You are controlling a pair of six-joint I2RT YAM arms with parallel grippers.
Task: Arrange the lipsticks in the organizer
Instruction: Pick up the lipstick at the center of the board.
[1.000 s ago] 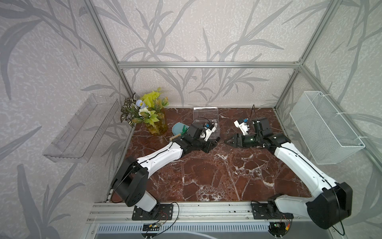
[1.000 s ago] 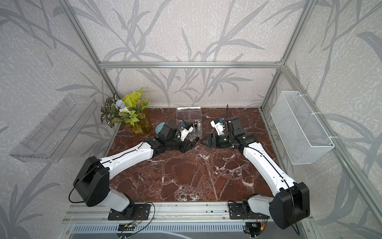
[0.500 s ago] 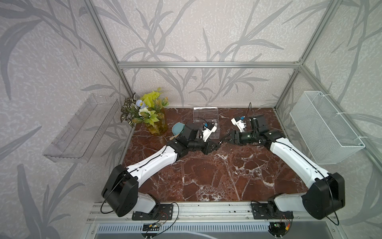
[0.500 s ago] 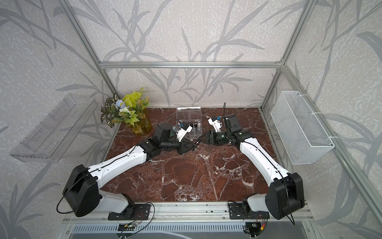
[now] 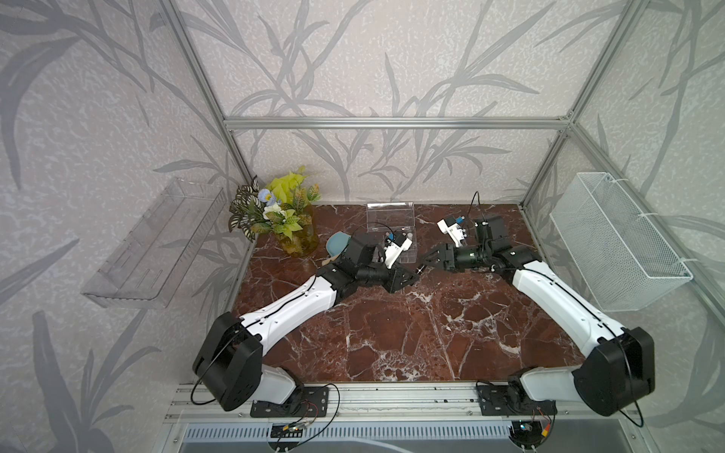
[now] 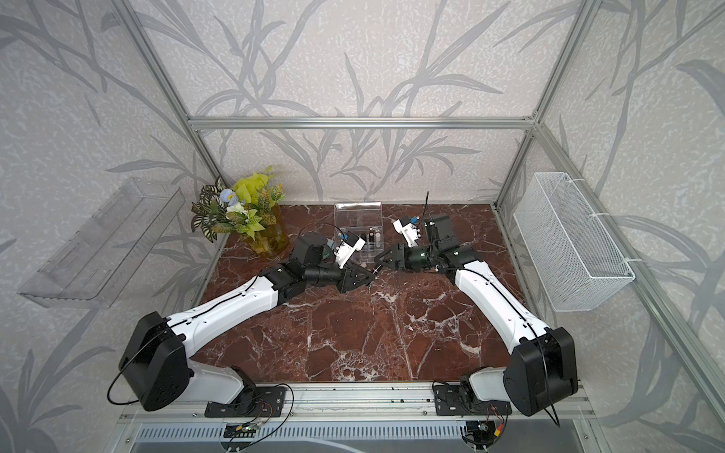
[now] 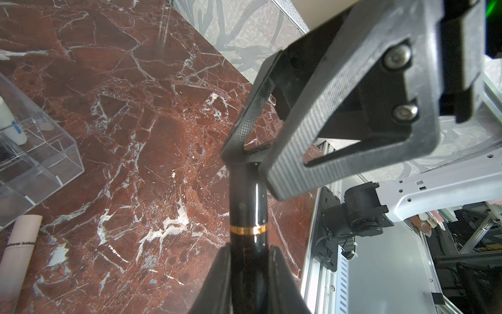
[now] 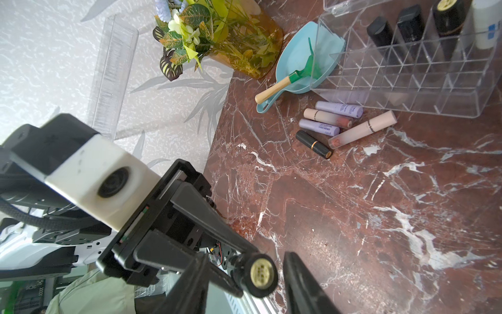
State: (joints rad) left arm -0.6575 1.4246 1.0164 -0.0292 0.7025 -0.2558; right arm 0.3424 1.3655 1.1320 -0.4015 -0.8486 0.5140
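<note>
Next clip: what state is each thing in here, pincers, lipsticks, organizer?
left pincer: shut on the black lipstick
black lipstick: gripped at one end, in the air
right pincer: open, straddling its free end
organizer: lid open, at least four tubes standing inside
loose lipsticks: five, lying beside the organizer

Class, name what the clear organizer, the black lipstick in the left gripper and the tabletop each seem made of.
Organizer: clear hard plastic, with see-through glossy walls.
Black lipstick: probably glossy plastic, given the sharp highlight, with a metallic-looking gold band.
Tabletop: looks like red marble with white veins, possibly a print.
</note>
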